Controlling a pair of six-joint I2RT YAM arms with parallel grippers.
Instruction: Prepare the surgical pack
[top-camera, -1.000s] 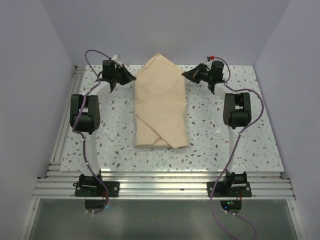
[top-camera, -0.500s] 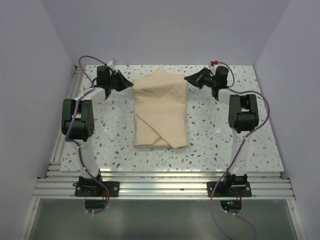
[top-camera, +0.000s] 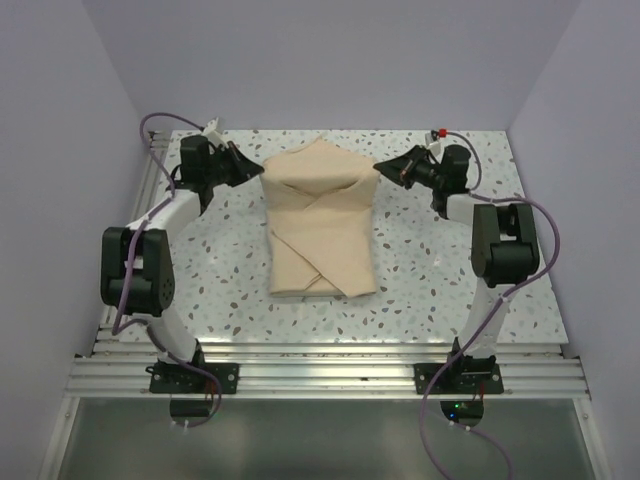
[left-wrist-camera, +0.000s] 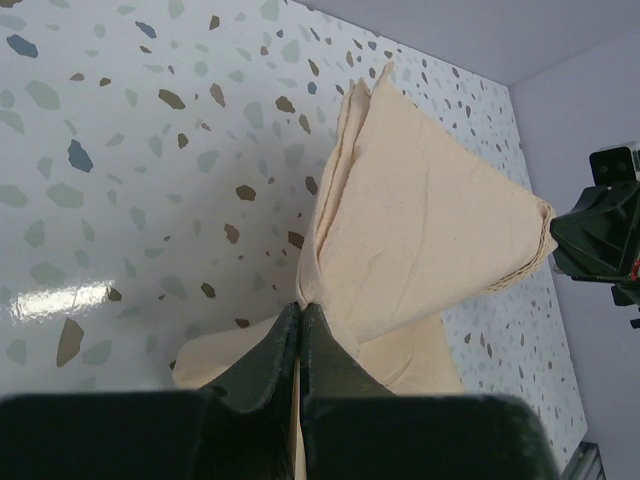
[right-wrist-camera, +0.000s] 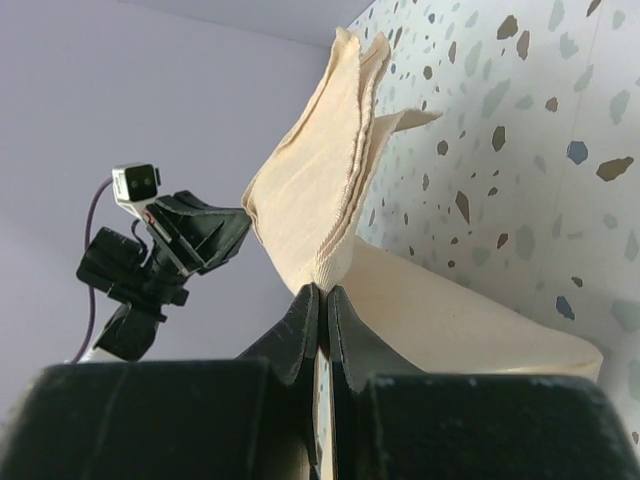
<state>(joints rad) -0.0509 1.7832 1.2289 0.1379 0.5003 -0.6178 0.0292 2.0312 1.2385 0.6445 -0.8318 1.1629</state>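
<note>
Two-handed, with left tool (top-camera: 262, 170) and right tool (top-camera: 378, 168) each clamped shut on the cloth flap (top-camera: 320, 165), pull evenly and lay flat over the bundle (top-camera: 320, 250).

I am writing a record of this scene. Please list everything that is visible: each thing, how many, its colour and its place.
cloth bundle: one, tan, middle of the table, far edge lifted
table: one, white with dark specks, under everything
metal rails: several, silver, near edge of the table
walls: three, pale purple, around the table
cables: two, purple, one on each side
left gripper: one, black, shut on the bundle's far left corner
right gripper: one, black, shut on the bundle's far right corner
</note>
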